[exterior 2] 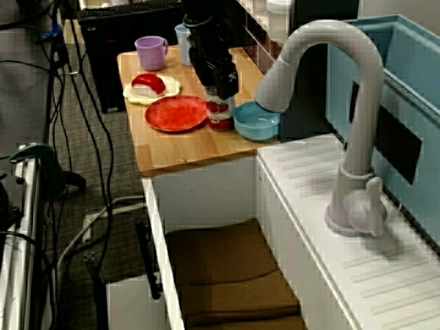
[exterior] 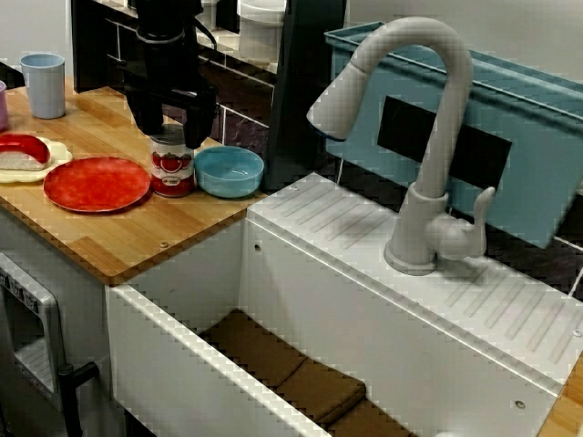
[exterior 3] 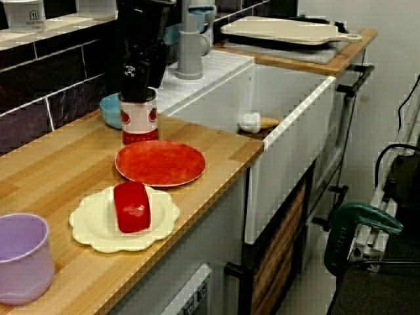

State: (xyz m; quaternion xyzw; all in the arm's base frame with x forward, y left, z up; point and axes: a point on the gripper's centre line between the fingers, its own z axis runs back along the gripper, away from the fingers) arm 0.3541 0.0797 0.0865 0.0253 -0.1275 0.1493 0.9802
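The tomato can (exterior: 172, 168) stands upright on the wooden counter (exterior: 137, 238), between the red plate (exterior: 96, 183) and the blue bowl (exterior: 229, 171), near the white sink (exterior: 173, 364). The gripper (exterior: 171, 135) straddles its top; I cannot tell whether it clamps.

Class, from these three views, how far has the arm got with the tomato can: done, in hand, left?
Done: the pincer is at the tomato can, fingers either side of its top. In hand: the grasp; whether it is clamped cannot be told. Left: the can stands unlifted on the counter, between red plate and blue bowl.
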